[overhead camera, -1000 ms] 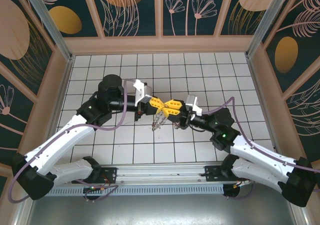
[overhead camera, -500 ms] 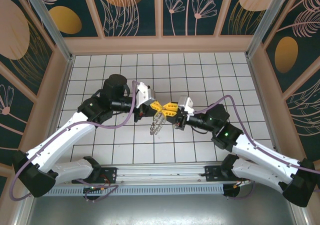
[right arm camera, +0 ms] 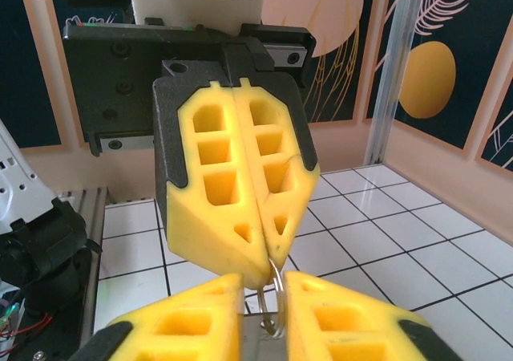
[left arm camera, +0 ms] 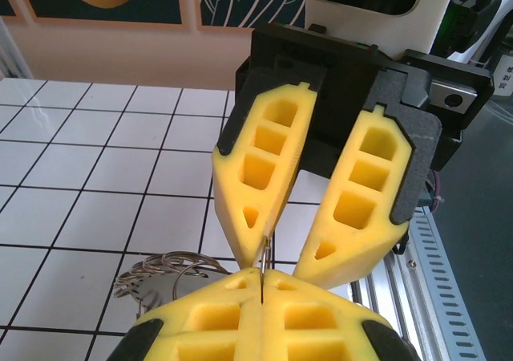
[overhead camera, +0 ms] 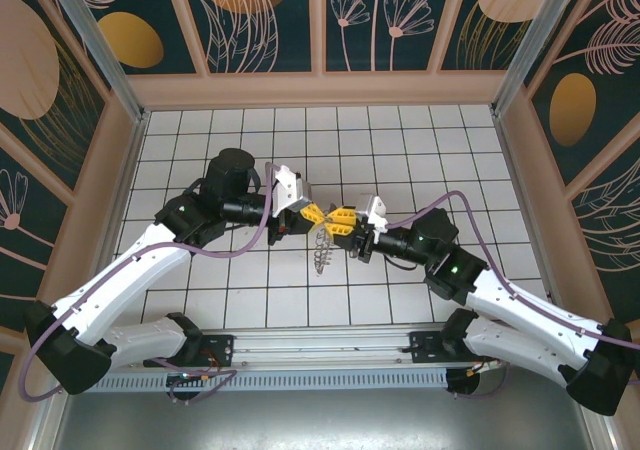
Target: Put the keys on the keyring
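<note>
The left gripper (overhead camera: 320, 214) stays pressed together, pinching the grey, jagged-rimmed metal keyring (overhead camera: 321, 252); the right gripper (overhead camera: 338, 219) has drawn closer, jaws slightly apart around its wire, seemingly not clamping; threading looks near.

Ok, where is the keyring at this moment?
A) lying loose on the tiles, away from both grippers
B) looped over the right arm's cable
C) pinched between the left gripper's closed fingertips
C: in the left wrist view the left gripper has its fingers pressed together on a thin wire of the keyring, whose coils hang just beside the tips.
</note>
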